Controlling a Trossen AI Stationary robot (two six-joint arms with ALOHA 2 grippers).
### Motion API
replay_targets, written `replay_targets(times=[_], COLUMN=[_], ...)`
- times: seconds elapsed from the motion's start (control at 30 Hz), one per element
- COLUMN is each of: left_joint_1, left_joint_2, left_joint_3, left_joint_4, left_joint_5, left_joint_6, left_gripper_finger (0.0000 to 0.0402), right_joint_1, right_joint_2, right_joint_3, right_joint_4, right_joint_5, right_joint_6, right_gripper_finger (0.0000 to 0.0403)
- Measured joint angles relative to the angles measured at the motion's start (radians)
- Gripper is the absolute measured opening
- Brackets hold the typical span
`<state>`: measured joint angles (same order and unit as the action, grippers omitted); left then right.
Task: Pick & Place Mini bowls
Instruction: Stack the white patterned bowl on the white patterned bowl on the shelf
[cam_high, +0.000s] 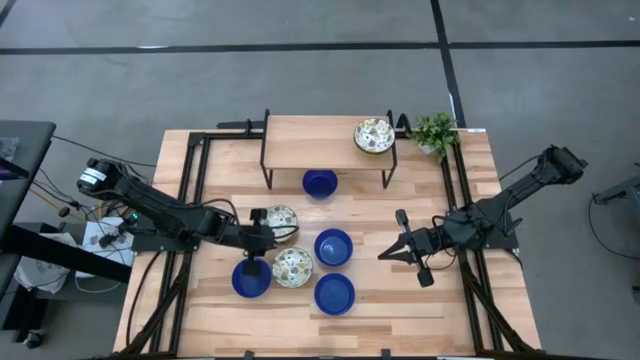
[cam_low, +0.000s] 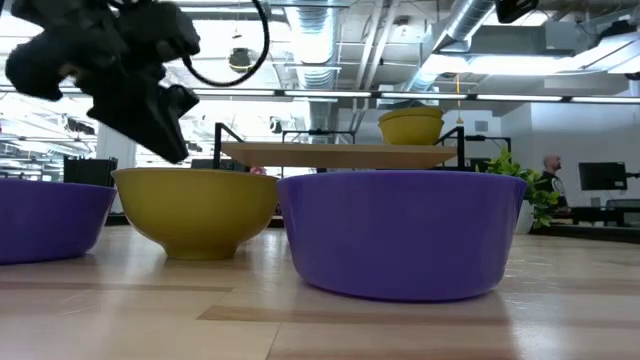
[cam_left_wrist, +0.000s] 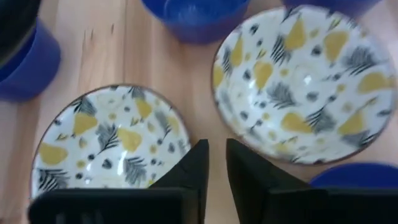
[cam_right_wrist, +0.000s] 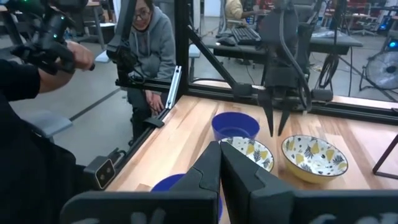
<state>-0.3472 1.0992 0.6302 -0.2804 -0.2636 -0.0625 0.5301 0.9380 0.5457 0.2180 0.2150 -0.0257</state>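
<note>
1. Blue bowl (cam_low: 400, 232) sits nearest, about a bowl's width from the counter's (cam_high: 420, 310) front edge.
2. Left end effector (cam_high: 256, 243) hovers slightly parted, empty, between two patterned bowls (cam_high: 292, 267).
3. Right end effector (cam_high: 385, 255) is clenched, empty.
4. No readable writing.

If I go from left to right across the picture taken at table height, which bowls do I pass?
A blue bowl cut off at the picture's edge → a yellow bowl → a big-looking blue bowl in front. Farther back, a yellow bowl sits up on the wooden shelf.
</note>
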Motion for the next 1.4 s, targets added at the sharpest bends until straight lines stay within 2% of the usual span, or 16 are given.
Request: replay_targets(times=[0.23,0.43,0.7,1.17,1.4], left_joint_1=[0.044,0.045,0.045,0.048,0.048], left_joint_2=[0.0,0.0,0.005,0.111,0.12], left_joint_3=[-0.039,-0.039,-0.039,-0.039,-0.038], left_joint_4=[-0.019,-0.037,-0.061,-0.057,-0.049], left_joint_5=[-0.005,-0.005,-0.014,-0.071,-0.077], left_joint_6=[0.025,0.038,0.064,0.067,0.067], left_gripper_finger=[0.0098,0.0115,0.0118,0.0116,0.0116], right_joint_1=[0.0,0.0,0.0,0.0,0.0], right_joint_2=[0.001,0.001,0.001,0.001,0.001], right_joint_3=[0.0,0.0,0.0,0.0,0.0], right_joint_4=[0.0,0.0,0.0,-0.002,-0.003], right_joint_5=[0.0,0.0,-0.001,-0.001,-0.001], right_joint_6=[0.0,0.0,0.0,-0.005,-0.008], right_gripper_finger=[0.0,0.0,0.0,0.0,0.0])
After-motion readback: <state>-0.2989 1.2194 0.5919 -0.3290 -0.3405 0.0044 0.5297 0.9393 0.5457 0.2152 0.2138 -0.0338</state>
